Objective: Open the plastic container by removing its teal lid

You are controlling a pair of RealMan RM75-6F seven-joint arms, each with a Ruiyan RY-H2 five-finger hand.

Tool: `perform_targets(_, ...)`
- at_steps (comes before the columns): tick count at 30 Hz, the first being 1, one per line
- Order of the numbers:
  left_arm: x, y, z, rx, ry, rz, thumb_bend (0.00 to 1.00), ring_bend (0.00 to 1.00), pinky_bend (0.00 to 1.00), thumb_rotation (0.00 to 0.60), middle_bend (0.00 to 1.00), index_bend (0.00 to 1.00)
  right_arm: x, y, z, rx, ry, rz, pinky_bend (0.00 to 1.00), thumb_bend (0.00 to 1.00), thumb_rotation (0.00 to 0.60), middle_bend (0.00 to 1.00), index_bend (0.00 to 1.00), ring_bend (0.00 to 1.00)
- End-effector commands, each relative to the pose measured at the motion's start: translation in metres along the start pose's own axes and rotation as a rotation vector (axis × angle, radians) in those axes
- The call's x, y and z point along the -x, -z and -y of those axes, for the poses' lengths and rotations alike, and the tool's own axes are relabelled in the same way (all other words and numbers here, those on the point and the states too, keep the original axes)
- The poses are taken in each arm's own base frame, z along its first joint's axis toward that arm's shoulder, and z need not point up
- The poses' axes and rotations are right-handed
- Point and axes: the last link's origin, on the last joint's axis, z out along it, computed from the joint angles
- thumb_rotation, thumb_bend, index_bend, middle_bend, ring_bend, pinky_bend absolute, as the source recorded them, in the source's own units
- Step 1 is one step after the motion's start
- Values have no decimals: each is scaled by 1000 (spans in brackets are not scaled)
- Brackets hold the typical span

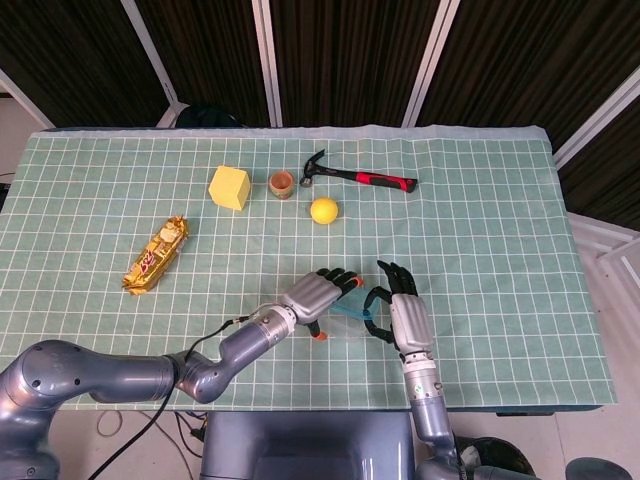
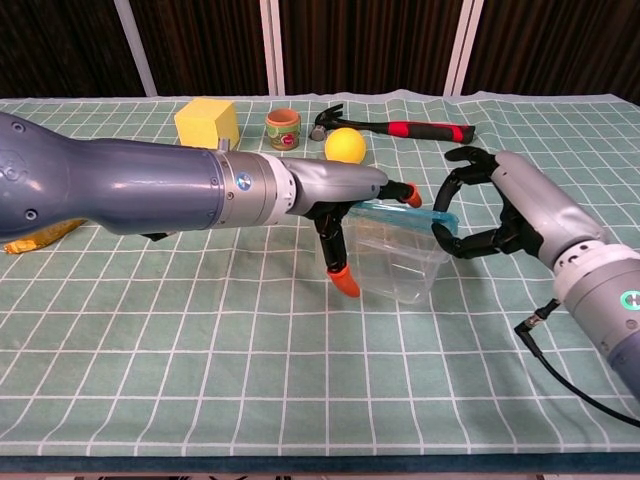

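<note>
The clear plastic container (image 2: 395, 262) is tilted, its left side lifted off the cloth. Its teal lid (image 2: 400, 214) lies slanted on top; in the head view only a strip of the teal lid (image 1: 350, 312) shows between the hands. My left hand (image 2: 350, 200) grips the container from the left, fingers over the lid and an orange-tipped thumb (image 2: 345, 282) down its front wall. My right hand (image 2: 490, 205) curls around the lid's right end, fingertips above and below its edge. From above, the left hand (image 1: 315, 295) and right hand (image 1: 395, 305) hide most of the container.
At the back of the table are a yellow cube (image 1: 229, 187), a small brown cup (image 1: 281, 184), a hammer (image 1: 360, 177) and a yellow ball (image 1: 323, 210). A gold snack bar (image 1: 156, 254) lies at the left. A black cable (image 2: 560, 350) trails under my right wrist.
</note>
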Motion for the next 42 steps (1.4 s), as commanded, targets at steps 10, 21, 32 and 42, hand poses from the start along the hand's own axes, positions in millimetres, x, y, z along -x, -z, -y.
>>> perform_targets(10,-16,7,9,-10,22,-53,19,0,130,600,0,0,0,-1,4,-4,-10,-20,0,813,600,138,716,0)
perform_targets(21,-34,19,21,-20,30,-91,19,0,127,600,0,0,0,-4,11,10,-52,-38,0,814,600,139,725,0)
perform_targets(32,-39,26,22,-12,39,-99,2,0,118,600,0,0,-6,-3,19,15,-59,-39,0,814,600,143,738,0)
perform_targets(42,-54,39,27,-11,66,-118,0,0,116,600,0,0,-4,0,25,29,-62,-24,0,814,600,144,741,0)
